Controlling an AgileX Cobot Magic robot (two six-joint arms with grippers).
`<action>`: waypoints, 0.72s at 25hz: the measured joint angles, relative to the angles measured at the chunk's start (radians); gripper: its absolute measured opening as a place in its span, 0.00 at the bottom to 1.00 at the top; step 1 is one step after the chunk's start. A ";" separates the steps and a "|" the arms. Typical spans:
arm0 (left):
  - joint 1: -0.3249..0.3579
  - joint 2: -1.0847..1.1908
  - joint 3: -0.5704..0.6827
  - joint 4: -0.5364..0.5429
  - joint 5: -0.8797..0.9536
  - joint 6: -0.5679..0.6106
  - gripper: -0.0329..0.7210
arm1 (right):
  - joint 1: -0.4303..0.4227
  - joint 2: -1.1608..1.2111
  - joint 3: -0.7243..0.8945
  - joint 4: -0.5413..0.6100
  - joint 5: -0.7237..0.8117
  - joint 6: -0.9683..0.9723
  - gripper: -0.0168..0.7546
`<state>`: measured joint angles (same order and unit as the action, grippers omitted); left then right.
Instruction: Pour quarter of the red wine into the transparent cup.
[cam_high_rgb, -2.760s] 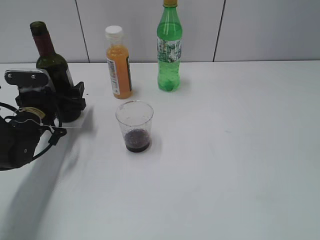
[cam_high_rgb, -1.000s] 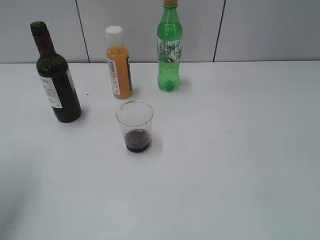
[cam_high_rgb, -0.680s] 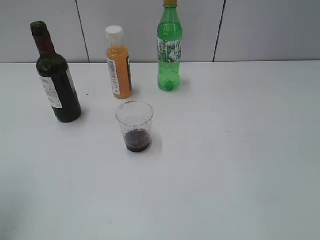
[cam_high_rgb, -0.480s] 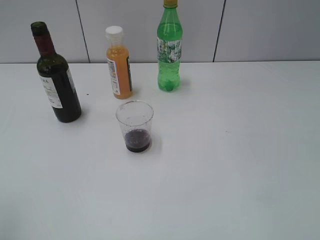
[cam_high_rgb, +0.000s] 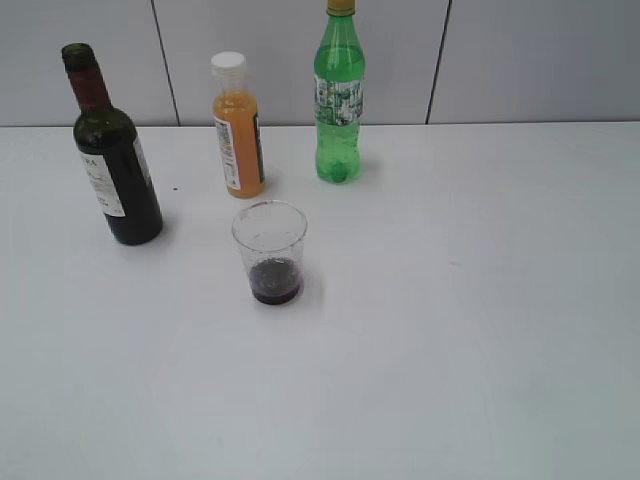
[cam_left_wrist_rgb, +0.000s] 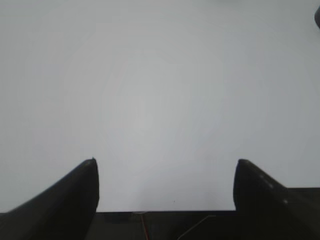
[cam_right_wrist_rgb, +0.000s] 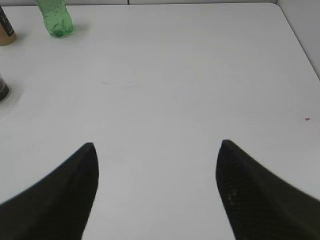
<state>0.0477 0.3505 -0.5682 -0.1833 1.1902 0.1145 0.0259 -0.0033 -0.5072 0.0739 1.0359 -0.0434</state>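
The dark wine bottle (cam_high_rgb: 115, 165) with maroon foil neck and white label stands upright at the left of the white table. The transparent cup (cam_high_rgb: 270, 252) stands right of it, with a little dark red wine at its bottom. No arm shows in the exterior view. My left gripper (cam_left_wrist_rgb: 165, 165) is open and empty over bare table. My right gripper (cam_right_wrist_rgb: 156, 146) is open and empty over bare table; the cup's dark base (cam_right_wrist_rgb: 2, 89) shows at that view's left edge.
An orange-juice bottle (cam_high_rgb: 238, 127) with a white cap stands behind the cup. A tall green soda bottle (cam_high_rgb: 339, 95) stands to its right, also in the right wrist view (cam_right_wrist_rgb: 56, 19). A grey panelled wall runs behind the table (cam_high_rgb: 480, 300).
The left arm, which was at the wine bottle 2.8 s ago, has left the exterior view. The bottle stands free. Only the left arm has moved in the last second.
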 joint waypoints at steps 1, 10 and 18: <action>0.000 -0.035 0.015 0.000 -0.004 -0.002 0.90 | 0.000 0.000 0.000 0.000 0.000 0.000 0.78; 0.000 -0.314 0.093 0.012 -0.086 -0.006 0.89 | 0.000 0.000 0.000 0.000 0.000 0.000 0.78; 0.000 -0.356 0.094 0.013 -0.097 -0.008 0.86 | 0.000 0.000 0.001 0.008 0.000 0.000 0.78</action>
<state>0.0477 -0.0052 -0.4746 -0.1699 1.0928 0.1063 0.0259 -0.0033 -0.5065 0.0816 1.0359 -0.0434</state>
